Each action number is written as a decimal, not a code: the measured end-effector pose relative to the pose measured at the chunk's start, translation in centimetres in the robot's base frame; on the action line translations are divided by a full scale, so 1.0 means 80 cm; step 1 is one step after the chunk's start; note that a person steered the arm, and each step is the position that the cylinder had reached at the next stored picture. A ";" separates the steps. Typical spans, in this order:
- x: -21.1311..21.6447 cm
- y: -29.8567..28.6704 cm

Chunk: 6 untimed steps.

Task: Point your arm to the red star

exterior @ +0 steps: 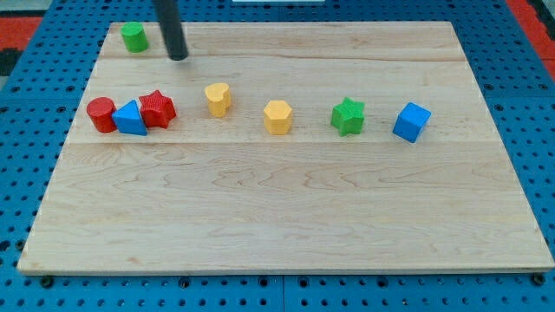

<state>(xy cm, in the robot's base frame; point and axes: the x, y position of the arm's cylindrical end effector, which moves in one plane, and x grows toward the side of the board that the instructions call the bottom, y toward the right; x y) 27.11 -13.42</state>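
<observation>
- Tip (178,57): bare rod, holds nothing, touches no block; green cylinder (133,37) just to its view-left.
- Red star (157,108) below tip, slightly view-left, touching blue triangle (130,119); approach from above looks unobstructed.

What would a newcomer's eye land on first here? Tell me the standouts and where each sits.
First, the row of bright blocks across the wooden board: a tight cluster at the view's left of red cylinder, blue triangle and red star, then, spaced out rightward, yellow heart, yellow hexagon, green star and blue cube. Next, my tip at the top left, above the red star and beside a lone green cylinder.
</observation>
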 end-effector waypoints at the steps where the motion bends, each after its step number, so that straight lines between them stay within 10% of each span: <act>1: 0.017 0.050; 6: 0.068 0.030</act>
